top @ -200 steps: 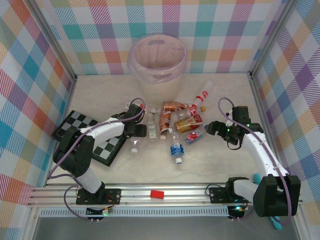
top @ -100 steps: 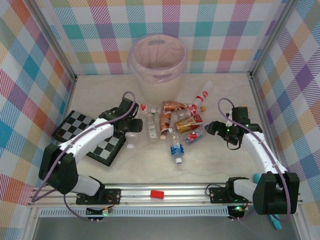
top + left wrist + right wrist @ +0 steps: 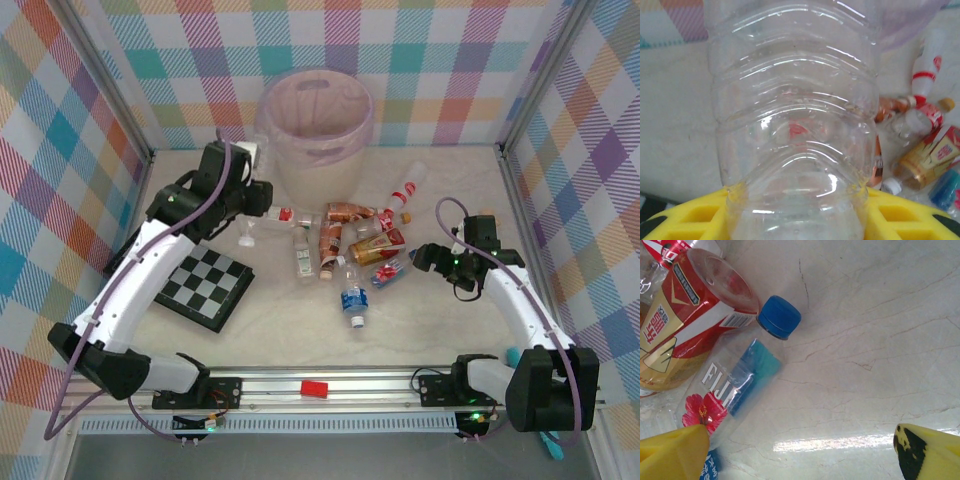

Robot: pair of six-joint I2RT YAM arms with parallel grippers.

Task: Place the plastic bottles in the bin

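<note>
My left gripper (image 3: pixel 252 205) is raised left of the bin (image 3: pixel 315 130) and shut on a clear plastic bottle (image 3: pixel 248 232) that hangs from it. In the left wrist view that ribbed bottle (image 3: pixel 795 115) is pinched between the yellow fingers (image 3: pixel 685 220) of the left gripper (image 3: pixel 795 215). More plastic bottles (image 3: pixel 350 235) lie in a heap in front of the bin. A blue-labelled one (image 3: pixel 353 298) lies nearer. My right gripper (image 3: pixel 418 258) stands open low over the table. Its yellow fingers flank bare table just right of a blue-capped Fiji bottle (image 3: pixel 735 385).
A checkered board (image 3: pixel 205 285) lies on the left under my left arm. A small red block (image 3: pixel 315 387) sits on the front rail. A red and gold labelled bottle (image 3: pixel 685 325) lies against the Fiji bottle. Checked walls close in the back and both sides.
My left gripper has closed on the clear bottle and lifted it up and back from beside the board toward the bin. The right arm has stayed put.
</note>
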